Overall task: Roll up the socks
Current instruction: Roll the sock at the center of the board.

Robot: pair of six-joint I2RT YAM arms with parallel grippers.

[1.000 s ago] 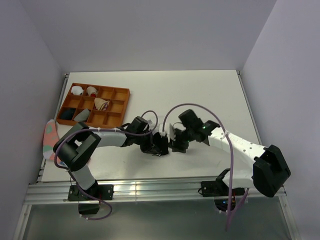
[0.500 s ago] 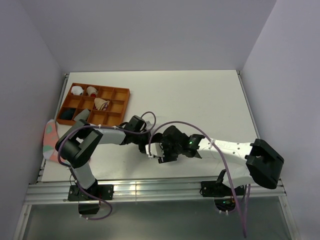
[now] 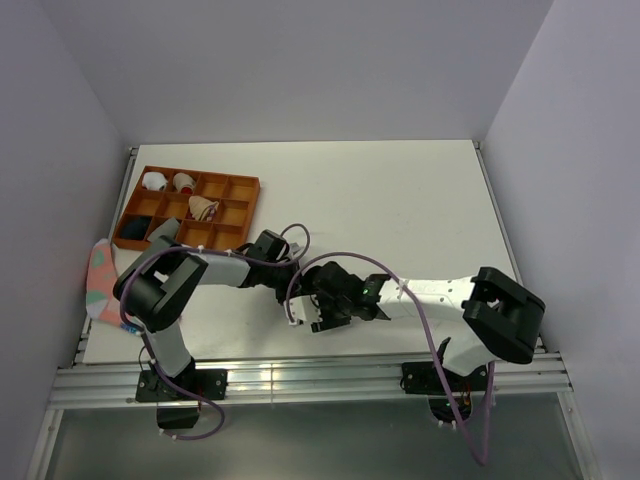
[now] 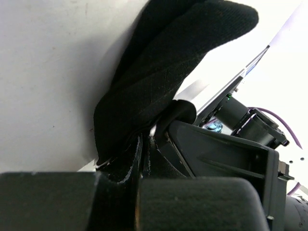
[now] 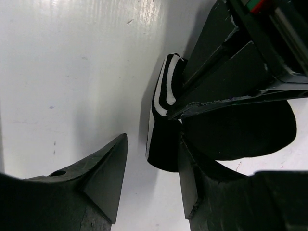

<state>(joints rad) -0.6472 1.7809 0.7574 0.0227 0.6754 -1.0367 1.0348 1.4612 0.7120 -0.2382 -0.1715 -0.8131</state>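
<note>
Left of the tray [image 3: 205, 174], a pink sock [image 3: 100, 275] hangs over the edge of the table [image 3: 400, 200]. The tray itself sits at the far left of the table. Its compartments hold small rolled bundles [image 3: 153, 181] in white and grey, and in a middle compartment a tan sock [image 3: 203, 208] is rolled into a ball with a dark red patch showing. To the right of the tray and nearer the arm bases, the left gripper [image 3: 300, 288] lies low over the table. Its wrist view shows the fingers [image 4: 137, 154] pressed together on a fold of the black sock [image 4: 163, 72], which rises from the grip in a rumpled flap against the white surface. From above the sock is almost wholly hidden between the two tools. Just right of that, still further from the tray, the right gripper [image 3: 322, 310] faces the left one closely. In its wrist view the jaws stand apart, one on either side of the sock's bunched end. There the white-striped cuff [image 5: 168, 91] shows just beside the left gripper's closed tips. One of its fingers [image 5: 190, 178] is close against the cloth, and the other is clear of it.
</note>
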